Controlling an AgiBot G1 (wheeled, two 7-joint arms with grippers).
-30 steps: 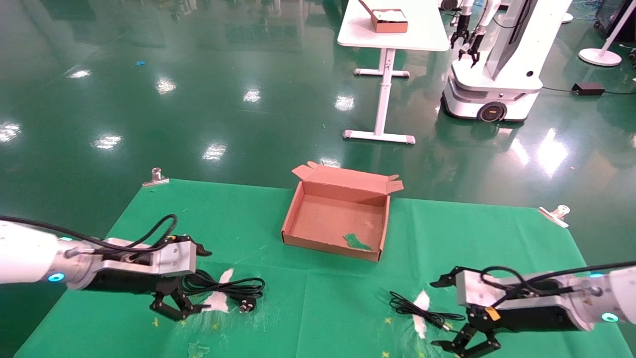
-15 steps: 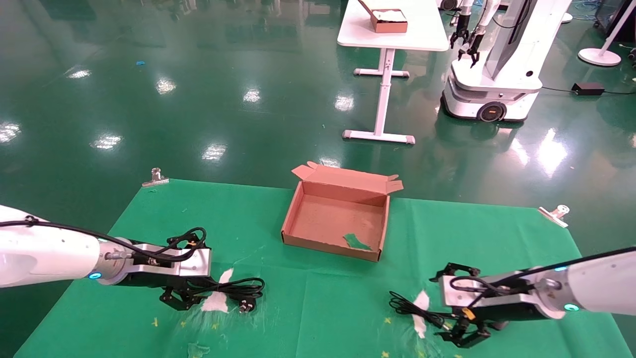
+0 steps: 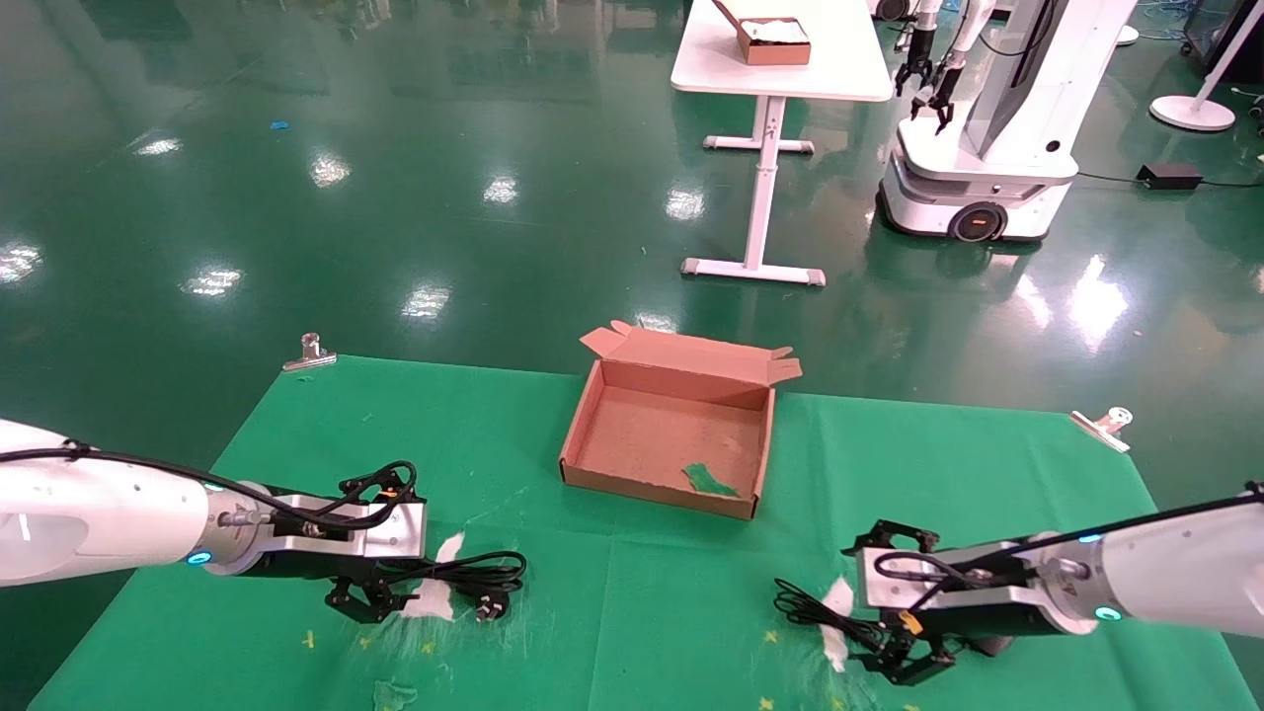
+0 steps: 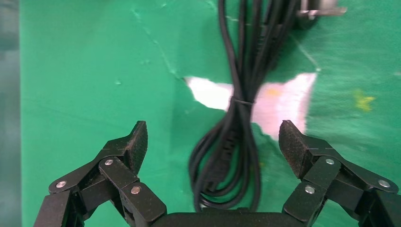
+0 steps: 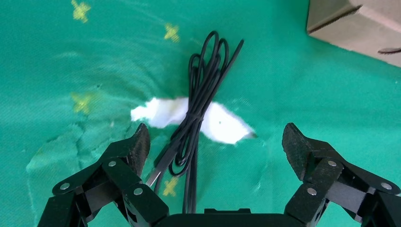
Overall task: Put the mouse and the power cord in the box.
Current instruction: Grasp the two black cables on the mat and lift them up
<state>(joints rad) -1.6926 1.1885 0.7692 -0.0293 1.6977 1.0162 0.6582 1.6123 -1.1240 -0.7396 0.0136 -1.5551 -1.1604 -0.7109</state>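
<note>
The bundled power cord [image 3: 462,572] lies on the green cloth at front left, its pronged plug [image 3: 488,609] toward me. My left gripper [image 3: 367,599] is down at the cloth. In the left wrist view it [image 4: 213,126] is open, with the cord's loops [image 4: 232,151] between its fingers. The open brown box [image 3: 660,488] stands mid-table with a green scrap [image 3: 709,481] inside. At front right, my right gripper [image 3: 904,660] is low and open [image 5: 215,127] over the mouse's thin cable [image 5: 198,94], whose metal plug [image 5: 157,173] is near one finger. The mouse is mostly hidden under my right arm; a dark bit [image 3: 989,646] shows.
White torn patches [image 3: 435,591] show through the cloth under both cables. Metal clips [image 3: 310,353] [image 3: 1106,425] hold the cloth's far corners. Beyond the table, on the green floor, stand a white table [image 3: 780,69] with a small brown box [image 3: 770,41] and another robot [image 3: 987,128].
Both arms have come down from above the cloth and slid inward. The left gripper now straddles the power cord, and the right one straddles the thin cable. Both have stayed open.
</note>
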